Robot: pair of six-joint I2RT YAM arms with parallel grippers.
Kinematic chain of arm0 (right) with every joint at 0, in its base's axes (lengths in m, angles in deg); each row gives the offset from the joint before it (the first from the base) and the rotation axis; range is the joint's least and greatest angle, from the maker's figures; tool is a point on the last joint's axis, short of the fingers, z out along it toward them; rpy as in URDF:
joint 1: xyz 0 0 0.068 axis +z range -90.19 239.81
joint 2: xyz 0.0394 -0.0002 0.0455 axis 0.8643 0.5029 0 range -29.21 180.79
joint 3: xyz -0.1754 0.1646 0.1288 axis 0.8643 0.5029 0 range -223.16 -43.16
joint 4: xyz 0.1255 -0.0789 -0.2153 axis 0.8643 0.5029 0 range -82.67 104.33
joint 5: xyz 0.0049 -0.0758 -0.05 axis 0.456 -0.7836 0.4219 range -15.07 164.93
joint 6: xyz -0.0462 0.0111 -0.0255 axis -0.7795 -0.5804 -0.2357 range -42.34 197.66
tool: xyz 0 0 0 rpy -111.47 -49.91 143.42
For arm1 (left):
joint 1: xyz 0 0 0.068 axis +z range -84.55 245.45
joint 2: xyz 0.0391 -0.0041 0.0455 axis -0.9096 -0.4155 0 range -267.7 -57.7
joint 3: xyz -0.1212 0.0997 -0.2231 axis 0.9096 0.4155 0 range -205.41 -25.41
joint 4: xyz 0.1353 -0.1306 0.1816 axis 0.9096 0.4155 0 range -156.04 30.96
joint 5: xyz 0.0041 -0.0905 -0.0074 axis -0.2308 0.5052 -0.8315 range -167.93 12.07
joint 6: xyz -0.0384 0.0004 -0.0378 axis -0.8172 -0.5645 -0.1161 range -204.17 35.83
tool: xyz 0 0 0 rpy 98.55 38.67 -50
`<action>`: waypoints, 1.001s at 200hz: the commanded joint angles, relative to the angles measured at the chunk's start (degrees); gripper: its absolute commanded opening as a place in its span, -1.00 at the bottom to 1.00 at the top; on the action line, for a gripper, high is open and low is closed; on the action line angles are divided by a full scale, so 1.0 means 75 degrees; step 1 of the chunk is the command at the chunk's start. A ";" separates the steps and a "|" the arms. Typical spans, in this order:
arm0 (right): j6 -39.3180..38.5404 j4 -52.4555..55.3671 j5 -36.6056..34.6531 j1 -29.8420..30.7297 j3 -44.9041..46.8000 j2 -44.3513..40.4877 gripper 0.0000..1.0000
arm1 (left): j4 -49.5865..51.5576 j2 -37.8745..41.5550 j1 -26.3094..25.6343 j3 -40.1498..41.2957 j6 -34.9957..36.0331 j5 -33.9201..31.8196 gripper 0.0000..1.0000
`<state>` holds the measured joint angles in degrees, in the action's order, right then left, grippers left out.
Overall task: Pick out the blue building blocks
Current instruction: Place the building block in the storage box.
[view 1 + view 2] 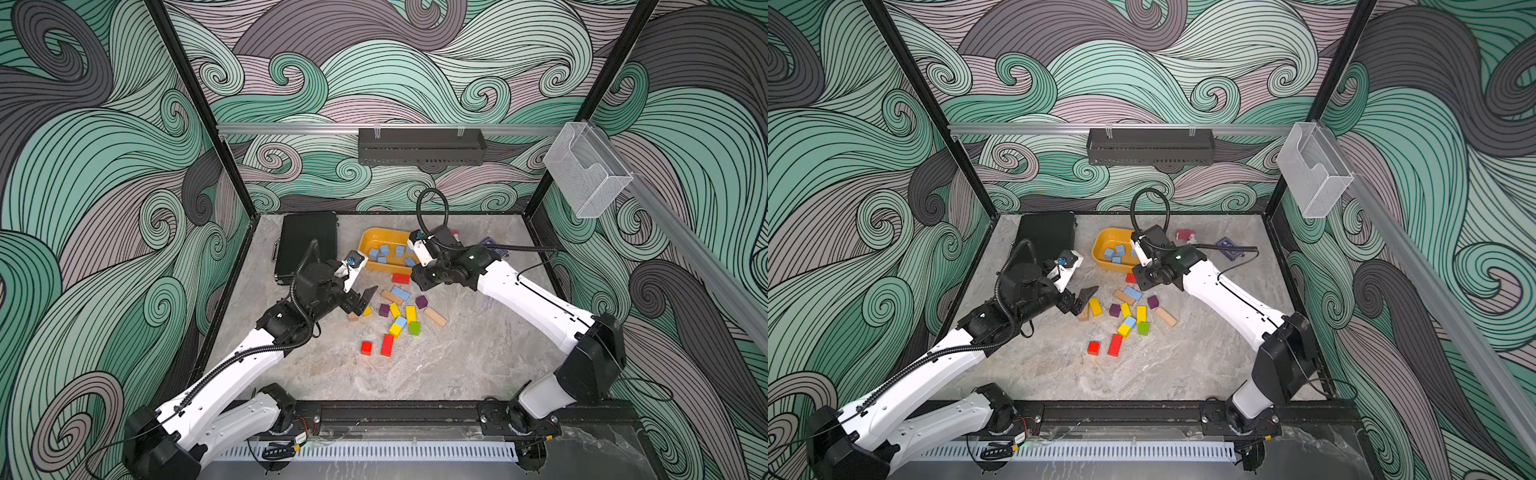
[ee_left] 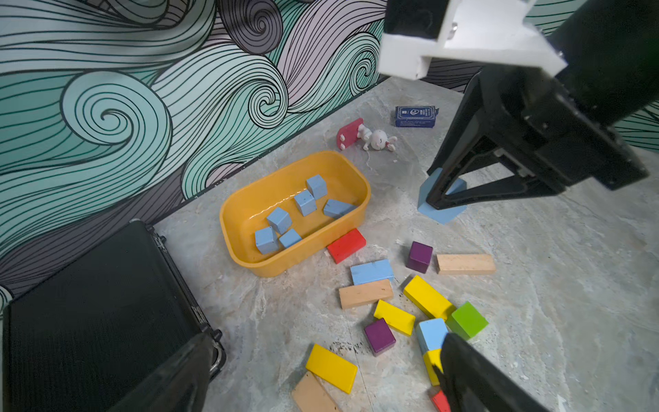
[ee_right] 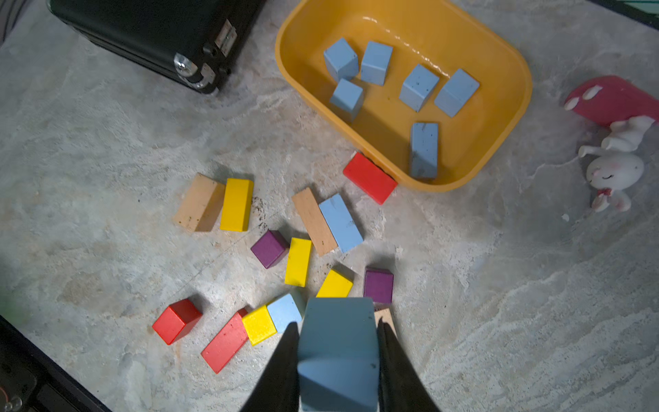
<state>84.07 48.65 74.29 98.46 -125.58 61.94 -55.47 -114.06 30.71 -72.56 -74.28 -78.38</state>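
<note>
Several blue building blocks point(image 3: 420, 87) lie in the yellow tray point(image 3: 499, 142), which shows in both top views point(image 1: 365, 240) point(image 1: 1100, 249). My right gripper point(image 3: 338, 331) is shut on one more blue block point(image 3: 338, 342); the left wrist view shows it point(image 2: 442, 212) in the fingers point(image 2: 449, 178), near the tray's right end. A long blue brick point(image 1: 401, 293) point(image 2: 371, 271) and a blue cube point(image 1: 400, 321) point(image 2: 431, 333) lie loose among the mixed blocks. My left gripper point(image 1: 362, 301) point(image 2: 328, 342) stands open at the left edge of that pile, holding nothing.
Yellow point(image 1: 410, 312), purple point(image 1: 421, 301), green point(image 1: 414, 328), red point(image 1: 387, 345) and plain wooden point(image 1: 435, 316) blocks are scattered in front of the tray. A black case point(image 1: 307, 243) lies at the back left. A rabbit figurine point(image 2: 378, 139) and a navy packet point(image 2: 415, 116) lie to the right of the tray.
</note>
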 commanded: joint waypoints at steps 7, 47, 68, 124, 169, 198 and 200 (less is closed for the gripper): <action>-0.0058 0.0005 -0.0161 0.0002 -0.0622 0.0597 -1.00 | -0.0184 -0.0311 0.0069 -0.0449 0.0288 -0.0233 0.97; -0.0047 0.0085 -0.0406 -0.0053 -0.1638 0.1492 -1.00 | -0.0436 -0.0804 0.0286 -0.0611 0.0204 -0.0013 0.97; -0.0064 0.0121 -0.0585 -0.0134 -0.2084 0.1966 -1.00 | -0.0518 -0.1105 0.0455 -0.0704 0.0062 0.0127 0.97; -0.0126 0.0125 -0.0852 -0.0595 -0.3010 0.3068 -1.00 | -0.0859 -0.2002 0.0954 -0.1067 -0.0248 0.0474 0.97; -0.0222 0.0123 -0.0841 -0.1004 -0.3527 0.3830 -1.00 | -0.1056 -0.2784 0.1251 -0.1304 -0.0479 0.0672 0.97; -0.0246 0.0125 -0.0829 -0.1221 -0.3737 0.4246 -1.00 | -0.1151 -0.3164 0.1351 -0.1399 -0.0568 0.0741 0.97; -0.0246 0.0127 -0.0825 -0.1232 -0.3750 0.4274 -1.00 | -0.1160 -0.3188 0.1360 -0.1400 -0.0569 0.0746 0.97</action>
<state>82.92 48.80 68.98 90.22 -151.45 91.80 -61.98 -136.18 40.15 -80.26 -77.14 -74.38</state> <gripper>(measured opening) 0.311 0.986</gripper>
